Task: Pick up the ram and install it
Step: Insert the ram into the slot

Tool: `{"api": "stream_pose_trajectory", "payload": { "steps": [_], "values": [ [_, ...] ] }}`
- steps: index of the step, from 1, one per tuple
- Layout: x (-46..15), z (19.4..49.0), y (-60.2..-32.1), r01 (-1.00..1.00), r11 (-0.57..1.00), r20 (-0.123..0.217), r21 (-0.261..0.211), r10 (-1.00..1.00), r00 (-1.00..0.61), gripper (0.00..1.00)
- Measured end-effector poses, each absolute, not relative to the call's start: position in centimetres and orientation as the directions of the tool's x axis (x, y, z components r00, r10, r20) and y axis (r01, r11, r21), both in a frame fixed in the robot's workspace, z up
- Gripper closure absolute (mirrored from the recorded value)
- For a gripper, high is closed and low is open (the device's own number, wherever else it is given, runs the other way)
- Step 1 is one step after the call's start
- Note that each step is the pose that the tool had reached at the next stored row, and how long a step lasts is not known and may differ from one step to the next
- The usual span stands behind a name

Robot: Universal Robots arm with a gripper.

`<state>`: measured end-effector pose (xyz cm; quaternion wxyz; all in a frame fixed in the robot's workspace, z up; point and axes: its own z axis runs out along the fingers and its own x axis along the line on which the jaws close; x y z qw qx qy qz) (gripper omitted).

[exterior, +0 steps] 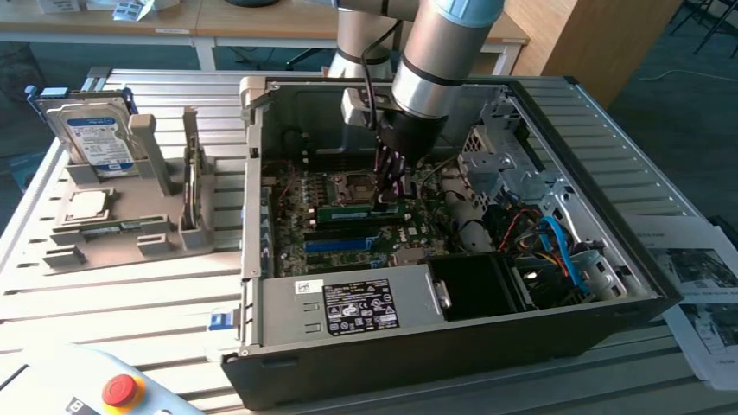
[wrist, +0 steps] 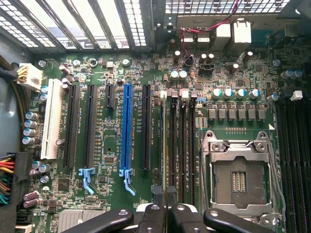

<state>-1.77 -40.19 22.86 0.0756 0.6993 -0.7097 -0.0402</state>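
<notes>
Inside the open computer case point(exterior: 461, 341), the gripper point(exterior: 389, 201) point(wrist: 165, 195) is pinching the ram point(exterior: 344, 211) point(wrist: 165, 145) (green, seen edge-on), which is standing upright on the motherboard point(wrist: 104, 145) beside the processor socket point(wrist: 238, 180).

The slatted metal table point(exterior: 138, 285) is being lit brightly by soft, even light, and pale glare is being thrown off its ribs. The inside of the computer case point(exterior: 461, 346) is being left dimmer under the arm point(exterior: 444, 52). In the wrist view the motherboard point(wrist: 104, 145) is being lit evenly, the slots in the case wall are being blown out to white, and faint highlights are being caught on the black gripper point(wrist: 165, 199).
</notes>
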Motion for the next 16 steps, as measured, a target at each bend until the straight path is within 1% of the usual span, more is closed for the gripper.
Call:
{"api": "stream_pose_trajectory", "payload": {
  "steps": [16],
  "values": [
    [-1.73,22.43,-40.19,-0.986,0.019,0.051,0.163,-0.999,-0.011,0.88]
  ]
}}
